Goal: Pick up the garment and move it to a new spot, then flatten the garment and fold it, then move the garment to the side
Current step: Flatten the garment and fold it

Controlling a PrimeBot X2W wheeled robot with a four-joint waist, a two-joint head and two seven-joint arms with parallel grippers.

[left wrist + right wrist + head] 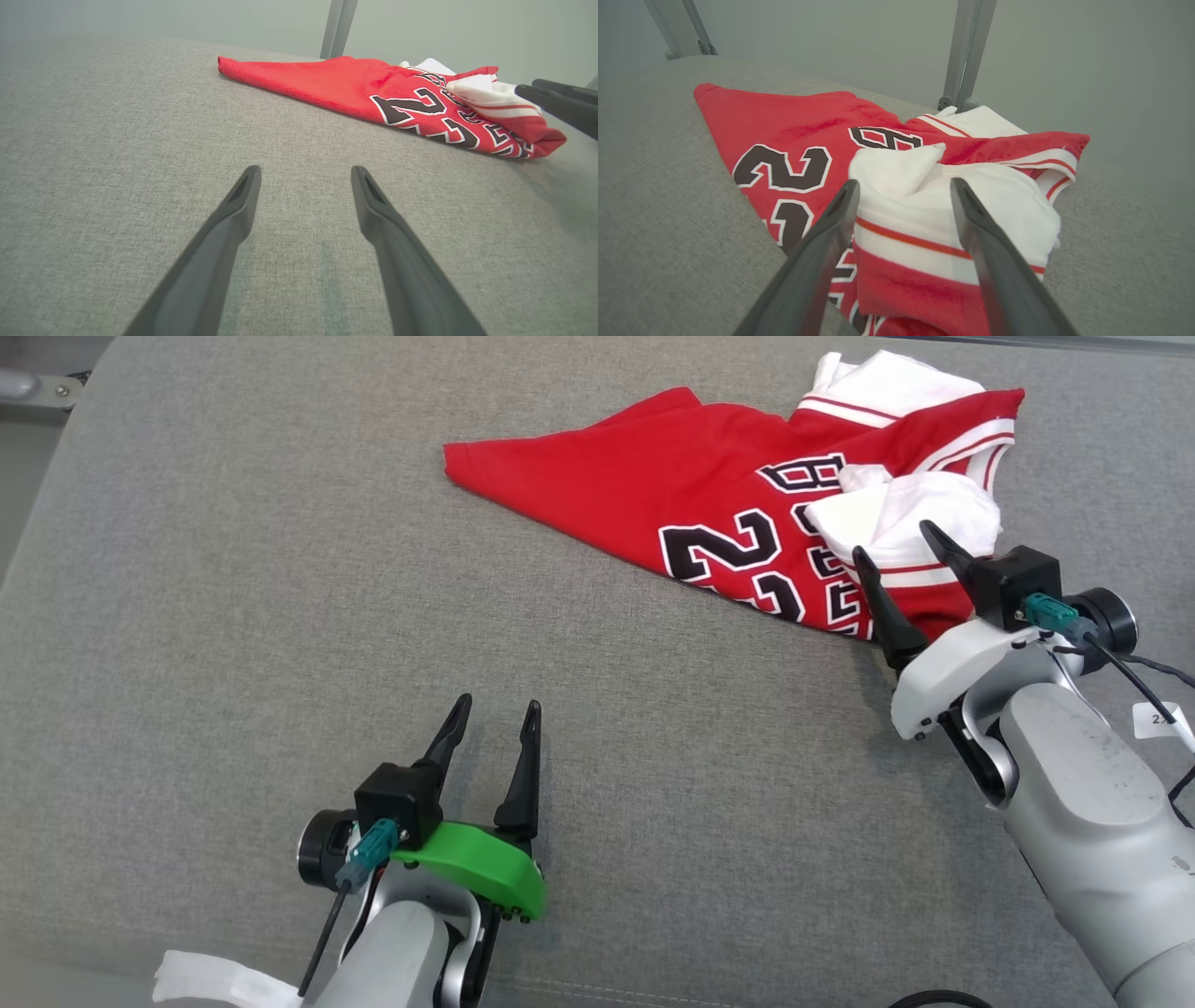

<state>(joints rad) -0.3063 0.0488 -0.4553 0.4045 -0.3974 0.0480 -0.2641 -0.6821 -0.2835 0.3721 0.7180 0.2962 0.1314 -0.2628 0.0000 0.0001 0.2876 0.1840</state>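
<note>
Nearest the robot, the left gripper [498, 702] is poised over the bare grey cushion [233, 616], its two dark fingers spread wide with nothing between them, well apart from the jersey. Farther forward and to the right, the right gripper [892, 539] is likewise spread wide and grips nothing; its fingertips [850, 189] reach over the near right edge of the red jersey [653, 476], either side of a bunched white fold [924, 205] with a red stripe. Whether the tips touch the cloth cannot be told. The jersey lies crumpled on the far right part of the cushion, black-and-white numerals facing up, one red corner [453, 457] pointing left. Beyond the cushion's far edge stands a grey metal post [966, 56].
</note>
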